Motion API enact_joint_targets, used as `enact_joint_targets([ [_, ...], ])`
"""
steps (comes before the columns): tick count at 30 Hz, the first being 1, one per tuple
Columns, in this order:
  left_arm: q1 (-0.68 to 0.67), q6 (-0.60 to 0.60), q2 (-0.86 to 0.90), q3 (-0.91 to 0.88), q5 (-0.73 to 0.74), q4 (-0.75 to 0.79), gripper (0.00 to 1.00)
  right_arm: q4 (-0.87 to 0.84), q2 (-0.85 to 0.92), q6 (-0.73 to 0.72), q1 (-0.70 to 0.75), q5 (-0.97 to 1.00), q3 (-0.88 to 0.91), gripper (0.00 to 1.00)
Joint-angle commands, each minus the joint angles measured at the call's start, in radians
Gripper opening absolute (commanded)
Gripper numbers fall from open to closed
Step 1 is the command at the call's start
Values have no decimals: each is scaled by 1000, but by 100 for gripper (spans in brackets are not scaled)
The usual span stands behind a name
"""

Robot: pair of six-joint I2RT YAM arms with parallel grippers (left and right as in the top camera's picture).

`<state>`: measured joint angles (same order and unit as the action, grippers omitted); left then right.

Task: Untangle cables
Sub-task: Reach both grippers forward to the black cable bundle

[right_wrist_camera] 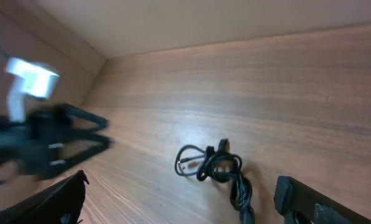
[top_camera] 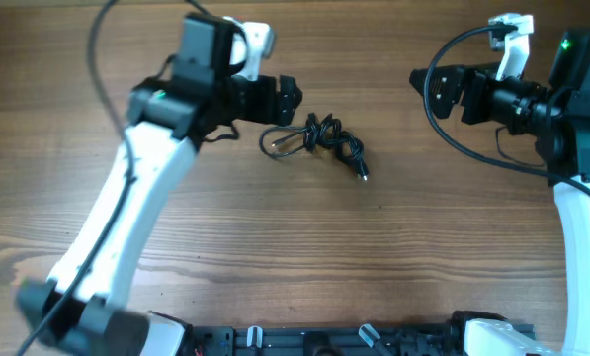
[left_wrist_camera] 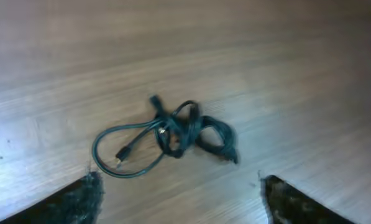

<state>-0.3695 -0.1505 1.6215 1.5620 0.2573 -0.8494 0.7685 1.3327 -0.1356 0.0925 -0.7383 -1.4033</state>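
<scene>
- Near the middle of the wooden table (top_camera: 275, 257), a little toward 12 o'clock in my overhead view, the cables (top_camera: 319, 141) lie in one small knotted bundle.
- A loose loop (top_camera: 275, 143) sticks out at the bundle's 9 o'clock side, and a plug end (top_camera: 364, 176) trails off at 4 o'clock.
- My left gripper (top_camera: 287, 99) sits just off the bundle at about 10 o'clock, its claw spread and holding nothing; in its wrist view the cables (left_wrist_camera: 173, 134) lie ahead of the fingers (left_wrist_camera: 79, 199), not between them.
- My right gripper (top_camera: 421, 81) is well apart from the bundle at 2 o'clock, its claw spread wide and empty.
</scene>
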Motion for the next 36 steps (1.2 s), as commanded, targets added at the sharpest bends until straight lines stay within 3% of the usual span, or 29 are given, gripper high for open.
enact_joint_targets([
  [1,-67,-171,145,7,-103,39,74,39,19,-55,2,81,-22,100],
  [2,-89,-196,197,7,-114,72,66,59,19,-55,2,109,-22,100],
  [7,-164,-209,321,7,-122,164,56,81,20,-54,2,122,-21,100],
  [13,-241,-209,417,7,-184,233,58,82,20,-47,2,148,-21,100],
  [22,-246,-209,442,7,-424,113,54,86,34,-48,2,148,-21,100],
  [26,-238,-209,442,7,-351,79,47,105,80,-50,2,147,-21,100],
  [31,-241,-209,464,-2,-344,136,30,115,102,-51,2,147,-21,100],
  [34,-241,-209,492,-6,-344,149,28,116,102,-51,2,147,-21,100],
  [35,-242,-209,497,-6,-344,147,23,116,102,-51,2,147,-21,100],
  [36,-242,-209,499,-6,-344,145,8,116,102,-50,2,147,-21,100],
])
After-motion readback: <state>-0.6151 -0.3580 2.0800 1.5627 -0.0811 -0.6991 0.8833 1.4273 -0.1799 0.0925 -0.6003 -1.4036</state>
